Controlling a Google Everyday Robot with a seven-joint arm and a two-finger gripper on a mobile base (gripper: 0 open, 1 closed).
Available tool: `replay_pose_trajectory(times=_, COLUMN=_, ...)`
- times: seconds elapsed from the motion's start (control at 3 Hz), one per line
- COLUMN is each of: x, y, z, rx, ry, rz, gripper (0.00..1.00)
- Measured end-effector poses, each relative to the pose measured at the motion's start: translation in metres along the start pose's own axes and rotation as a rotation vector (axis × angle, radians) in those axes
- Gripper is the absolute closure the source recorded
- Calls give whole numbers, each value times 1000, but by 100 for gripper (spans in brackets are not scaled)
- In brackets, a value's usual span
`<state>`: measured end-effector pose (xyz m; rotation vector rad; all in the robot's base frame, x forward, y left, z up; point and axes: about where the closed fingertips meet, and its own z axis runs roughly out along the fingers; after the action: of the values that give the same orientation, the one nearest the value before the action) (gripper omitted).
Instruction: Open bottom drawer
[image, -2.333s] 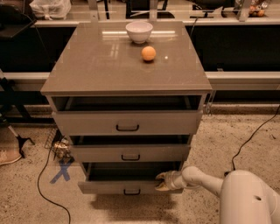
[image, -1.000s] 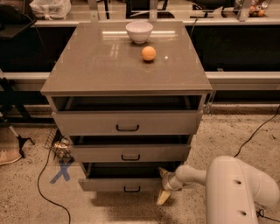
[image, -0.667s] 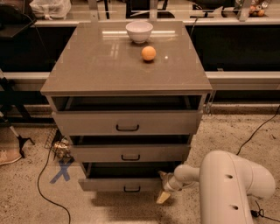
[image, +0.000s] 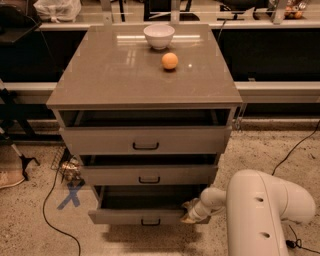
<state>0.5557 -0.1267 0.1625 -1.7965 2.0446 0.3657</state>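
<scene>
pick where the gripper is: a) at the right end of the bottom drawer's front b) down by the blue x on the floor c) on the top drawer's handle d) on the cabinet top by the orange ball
A: the gripper sits against the right end of the bottom drawer front, low beside the cabinet.

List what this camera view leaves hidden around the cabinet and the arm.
- End effector, at the right end of the bottom drawer front: camera view, its own wrist masks any contact with the drawer.
- Bottom drawer's inside: camera view, mostly in shadow under the overhanging middle drawer, so any contents cannot be seen.
- Arm: camera view, cut off by the lower edge.
</scene>
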Motion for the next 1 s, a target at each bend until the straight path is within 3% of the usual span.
replay_pose_trajectory(times=0.33, x=2, y=2, z=-1, rx=2, ry=-4, rz=6, gripper=94)
replay_pose_trajectory(times=0.67, x=5, y=5, z=-2, rx=5, ry=-10, rz=14, gripper=100)
replay_pose_trajectory(times=1.0, x=20, y=21, z=-5, rx=20, ry=-38, rz=52, gripper=100)
